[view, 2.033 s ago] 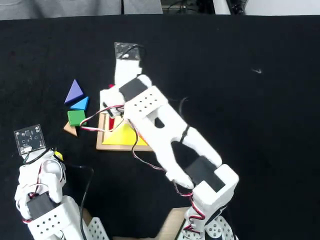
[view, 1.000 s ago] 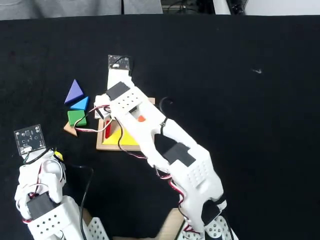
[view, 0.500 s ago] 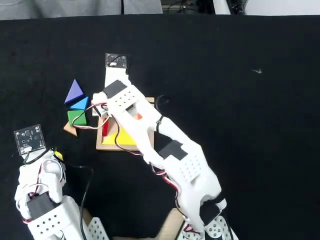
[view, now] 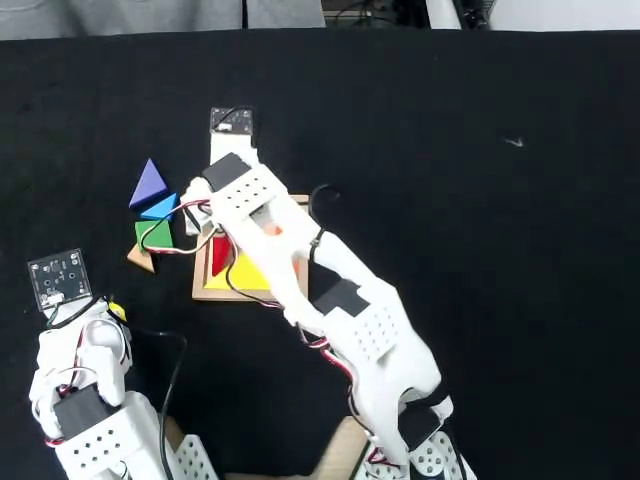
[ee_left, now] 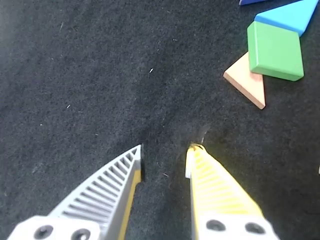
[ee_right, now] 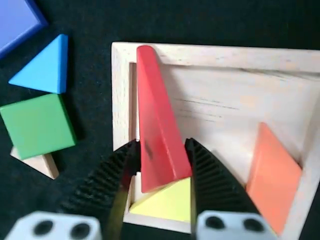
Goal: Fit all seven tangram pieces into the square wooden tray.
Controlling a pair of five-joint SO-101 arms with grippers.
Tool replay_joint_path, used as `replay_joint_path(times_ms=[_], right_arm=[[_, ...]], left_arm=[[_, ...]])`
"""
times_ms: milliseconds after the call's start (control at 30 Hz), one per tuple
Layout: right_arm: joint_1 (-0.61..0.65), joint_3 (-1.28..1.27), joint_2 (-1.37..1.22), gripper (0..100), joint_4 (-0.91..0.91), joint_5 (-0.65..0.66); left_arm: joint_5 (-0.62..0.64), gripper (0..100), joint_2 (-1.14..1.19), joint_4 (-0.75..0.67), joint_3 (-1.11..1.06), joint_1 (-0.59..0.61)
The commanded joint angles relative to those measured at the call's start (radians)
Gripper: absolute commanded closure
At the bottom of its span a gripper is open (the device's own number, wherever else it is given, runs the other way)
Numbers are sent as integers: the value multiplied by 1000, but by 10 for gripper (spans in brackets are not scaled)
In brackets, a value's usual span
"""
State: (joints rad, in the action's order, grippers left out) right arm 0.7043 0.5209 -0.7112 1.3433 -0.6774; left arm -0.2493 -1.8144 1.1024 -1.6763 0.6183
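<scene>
Near left corner of the desk (view: 500, 250): left arm (view: 85, 400), low over bare black cloth, jaws parted a little, holding nothing.

Farther in along the left side, four loose pieces in a tight cluster just off the tray's left wall: purple triangle (view: 149, 184), blue triangle (view: 160, 208), green square (view: 153, 235), plain wooden triangle (view: 140, 258) tucked partly under the green one.

Next, the square wooden tray (view: 205, 292), mostly covered by the right arm (view: 330, 300). Right jaws opening around the broad end of the red triangle (ee_right: 157, 145), tilted up on edge, its point in a tray corner and one long side along the left wall. Under the broad end, the yellow triangle (ee_right: 165, 202), flat on the tray floor. Against the opposite wall, the orange piece (ee_right: 272, 175), also inside.

Likely painted wood throughout: light, rigid, not fragile, but thin with smooth faces, so apt to slide or pivot in a light pinch. Best gripped across two opposite straight edges near the middle, not at a tip. For the cluster, safer to start with the purple triangle, clear of its neighbours; the green square to be lifted before the one beneath.
</scene>
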Motion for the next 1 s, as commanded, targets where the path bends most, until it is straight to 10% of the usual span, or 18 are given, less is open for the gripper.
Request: replay_joint_path(times_ms=[0,800,967], right_arm=[[9,64,19,852,37,3],[-89,200,16,856,207,580],[-164,252,-21,992,170,620]], left_arm=[[-11,841,-8,-18,-8,-10],[-11,841,-8,-20,-8,-10],[-11,841,-8,-20,-8,-10]])
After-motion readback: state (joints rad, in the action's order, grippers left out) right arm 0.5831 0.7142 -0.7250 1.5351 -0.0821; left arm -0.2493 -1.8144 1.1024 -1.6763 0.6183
